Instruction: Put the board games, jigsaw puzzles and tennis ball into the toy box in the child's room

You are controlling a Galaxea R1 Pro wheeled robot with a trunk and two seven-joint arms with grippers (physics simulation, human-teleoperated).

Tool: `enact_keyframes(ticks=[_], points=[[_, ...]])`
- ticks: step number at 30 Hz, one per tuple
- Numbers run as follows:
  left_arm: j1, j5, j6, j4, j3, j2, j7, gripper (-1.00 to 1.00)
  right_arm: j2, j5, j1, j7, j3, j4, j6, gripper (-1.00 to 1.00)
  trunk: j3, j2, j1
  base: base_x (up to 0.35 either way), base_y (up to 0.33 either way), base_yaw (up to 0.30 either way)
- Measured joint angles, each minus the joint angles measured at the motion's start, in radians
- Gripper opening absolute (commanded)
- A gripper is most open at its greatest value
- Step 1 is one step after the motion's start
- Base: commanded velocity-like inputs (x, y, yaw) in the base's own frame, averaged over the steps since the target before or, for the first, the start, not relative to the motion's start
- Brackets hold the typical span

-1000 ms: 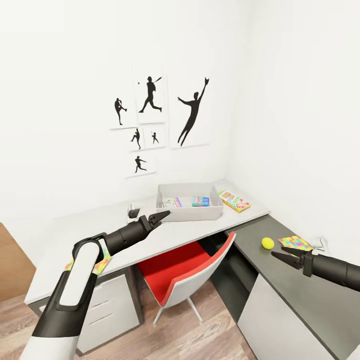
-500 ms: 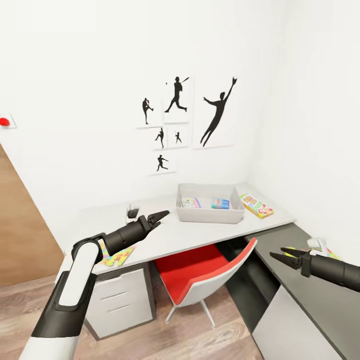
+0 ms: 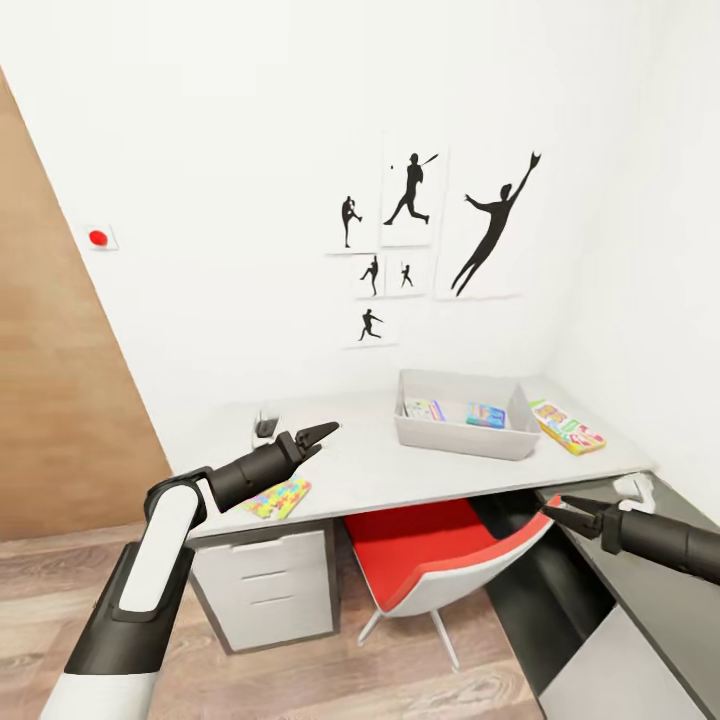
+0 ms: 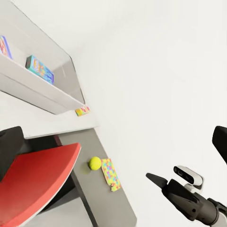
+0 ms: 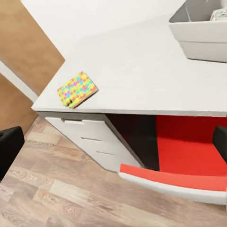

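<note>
Head view shows, from left to right with the toy box (image 3: 462, 425) as landmark: a wooden panel (image 3: 60, 380) and a red wall button (image 3: 97, 238) stand far left of the toy box; the left gripper (image 3: 322, 434) hangs over the light grey wing of the table (image 3: 370, 470), left of the toy box and apart from it, its fingers spread a little and holding nothing; a jigsaw puzzle (image 3: 277, 497) lies flat near the table's front edge, left of the toy box and well apart from it, above the white drawers (image 3: 265, 585); the left arm's wrist camera shows above its gripper, left of the toy box; black baseball-player silhouettes (image 3: 430, 235) hang on the wall above the toy box; a red chair (image 3: 440, 550) sits under the table, in front of the toy box; two board games (image 3: 485, 415) lie inside the toy box; a yellow-orange board game (image 3: 570, 427) lies on the table just right of the toy box, outside it; the right gripper (image 3: 556, 512) hangs in front of and right of the toy box, over the dark wing, its fingers slightly parted and empty. Left wrist view shows the tennis ball (image 4: 95, 163) on the dark wing, beside a second jigsaw puzzle (image 4: 110, 174), both well apart from the toy box (image 4: 42, 94). Right wrist view shows the first jigsaw puzzle (image 5: 76, 89) on the light wing
</note>
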Motion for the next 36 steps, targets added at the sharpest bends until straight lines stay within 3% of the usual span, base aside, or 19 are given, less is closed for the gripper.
enact_keyframes(ticks=[20, 30, 36], points=[[-0.001, 0.000, 0.000, 0.017, 0.003, 0.000, 0.001, 1.00, 0.005, -0.001, -0.016, -0.062, 0.015, 0.036, 0.020, 1.00, 0.000, 0.000, 0.000, 0.037, 0.027, 0.294], [-0.002, 0.000, 0.000, 0.020, 0.003, 0.001, 0.001, 1.00, 0.066, -0.003, -0.071, -0.176, 0.066, 0.086, 0.105, 1.00, 0.000, 0.000, 0.000, 0.178, 0.183, 0.173], [-0.002, 0.000, 0.000, 0.021, 0.003, 0.001, 0.001, 1.00, 0.076, -0.004, -0.078, -0.211, 0.072, 0.092, 0.117, 1.00, 0.000, 0.000, 0.000, 0.196, 0.207, 0.044]])
